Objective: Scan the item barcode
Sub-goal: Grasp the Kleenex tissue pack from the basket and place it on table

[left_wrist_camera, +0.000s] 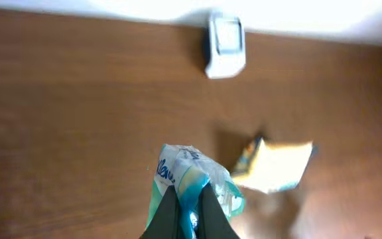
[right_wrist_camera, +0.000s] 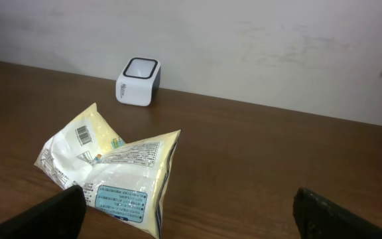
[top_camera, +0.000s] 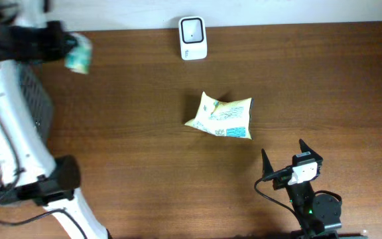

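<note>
From overhead, the left gripper was clamped shut on a blue-and-white tissue pack, held above the table's far left corner, well apart from the white scanner at the far edge, while the right gripper stood wide open and empty near a yellow snack bag. The left wrist view showed both fingers pinching the pack, with the scanner far ahead. The right wrist view showed spread fingers holding nothing, the bag lying just ahead, barcode up.
</note>
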You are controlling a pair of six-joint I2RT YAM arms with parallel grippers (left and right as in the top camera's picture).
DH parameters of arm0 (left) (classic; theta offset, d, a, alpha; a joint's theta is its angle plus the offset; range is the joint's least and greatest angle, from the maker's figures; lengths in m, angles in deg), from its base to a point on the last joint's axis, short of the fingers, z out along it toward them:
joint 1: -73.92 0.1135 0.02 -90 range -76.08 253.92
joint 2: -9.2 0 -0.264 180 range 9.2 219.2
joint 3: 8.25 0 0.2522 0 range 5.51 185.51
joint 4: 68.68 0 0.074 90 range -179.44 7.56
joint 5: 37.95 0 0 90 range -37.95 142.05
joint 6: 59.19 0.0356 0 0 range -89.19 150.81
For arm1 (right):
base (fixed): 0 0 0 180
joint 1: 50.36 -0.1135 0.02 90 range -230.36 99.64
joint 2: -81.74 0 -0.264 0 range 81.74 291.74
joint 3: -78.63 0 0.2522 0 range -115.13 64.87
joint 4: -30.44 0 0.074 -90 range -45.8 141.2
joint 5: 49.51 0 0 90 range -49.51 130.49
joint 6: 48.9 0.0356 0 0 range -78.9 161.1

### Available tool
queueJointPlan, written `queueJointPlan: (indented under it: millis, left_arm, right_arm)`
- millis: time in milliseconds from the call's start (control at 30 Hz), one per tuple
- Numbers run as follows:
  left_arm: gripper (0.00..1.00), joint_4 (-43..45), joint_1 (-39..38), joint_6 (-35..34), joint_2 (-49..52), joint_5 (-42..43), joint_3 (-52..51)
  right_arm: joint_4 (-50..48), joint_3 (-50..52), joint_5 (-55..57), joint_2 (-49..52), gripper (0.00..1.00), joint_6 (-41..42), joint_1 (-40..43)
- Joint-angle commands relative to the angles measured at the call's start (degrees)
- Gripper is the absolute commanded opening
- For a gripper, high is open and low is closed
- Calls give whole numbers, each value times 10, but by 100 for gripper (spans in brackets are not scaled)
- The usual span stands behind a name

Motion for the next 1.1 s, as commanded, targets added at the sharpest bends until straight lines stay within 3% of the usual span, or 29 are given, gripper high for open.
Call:
queueJointPlan:
  millis: [0, 133, 233, 400, 433, 500, 533, 633, 733, 833, 900, 1000, 1067]
  left_arm:
    - [0, -2, -102, 7, -5, -71, -109]
    - [0, 55, -192, -3, -5, -82, -328]
    - [0, 166, -217, -49, -5, -86, -490]
    - [0, 295, -219, -120, -5, -141, -630]
    - [11, 316, -219, -127, -5, -141, -645]
    - [75, 337, -219, -127, -7, -141, -647]
    - [100, 337, -219, -126, -10, -141, -635]
    - [100, 320, -215, -126, -36, -146, -575]
    - [99, 265, -206, -122, -86, -205, -444]
    - [99, 226, -170, -28, -149, -238, -291]
    - [99, 210, -134, -19, -176, -254, -253]
    - [100, 173, 7, -103, -217, -346, -241]
    - [99, 157, 110, -155, -216, -351, -248]
  right_arm:
    - [0, 5, 3, -4, 99, -4, 4]
    - [0, 5, 3, -4, 99, -4, 4]
    - [0, 5, 3, -4, 99, -4, 4]
    - [0, 5, 3, -4, 99, -4, 4]
    - [0, 5, 3, -4, 99, -4, 4]
    - [0, 5, 3, -4, 99, -4, 4]
    - [0, 5, 3, -4, 99, -4, 4]
    - [0, 5, 3, -4, 99, -4, 4]
    - [0, 5, 3, -4, 99, -4, 4]
    - [0, 5, 3, -4, 99, -4, 4]
    - [0, 5, 3, -4, 99, -4, 4]
    - [0, 5, 3, -4, 99, -4, 4]
    - [0, 5, 3, -4, 99, -4, 4]
